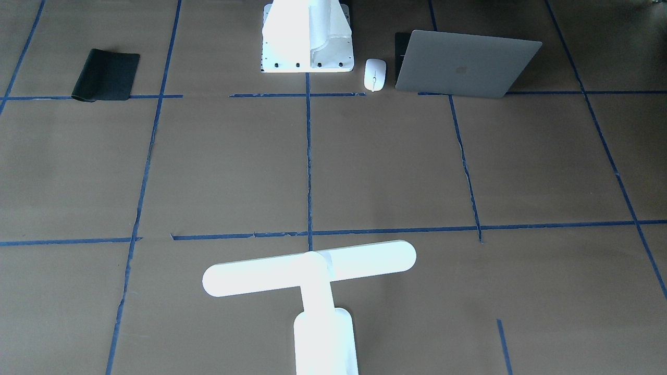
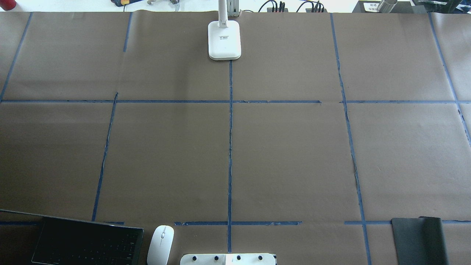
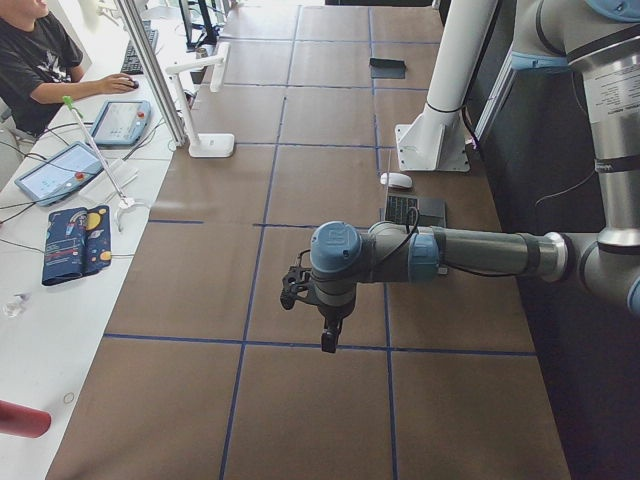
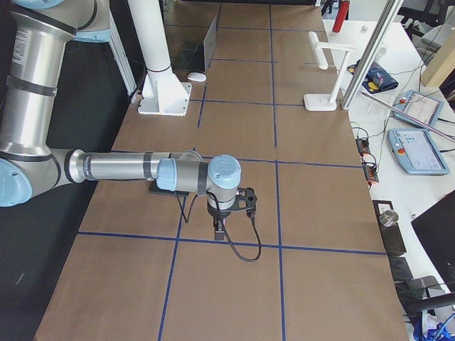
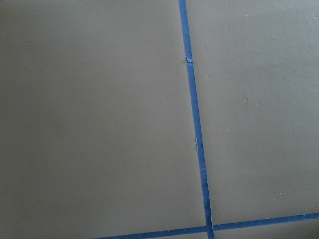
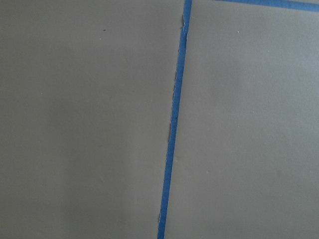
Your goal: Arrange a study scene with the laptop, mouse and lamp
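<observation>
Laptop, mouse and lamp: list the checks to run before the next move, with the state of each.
1. Laptop open, lid up: ok.
2. Mouse apart from the laptop, free to grasp: ok.
3. Lamp upright, across from the robot: ok.
4. Left hand over the table, nothing beneath it in its wrist view: ok.
5. Left hand open: cannot tell.
6. Right hand open: cannot tell.

Left arm: silver-grey tubes, blue-capped joints, black cable routed along forearm. Right arm: same finish, black cable looped below wrist. White bolted pedestal at base.
</observation>
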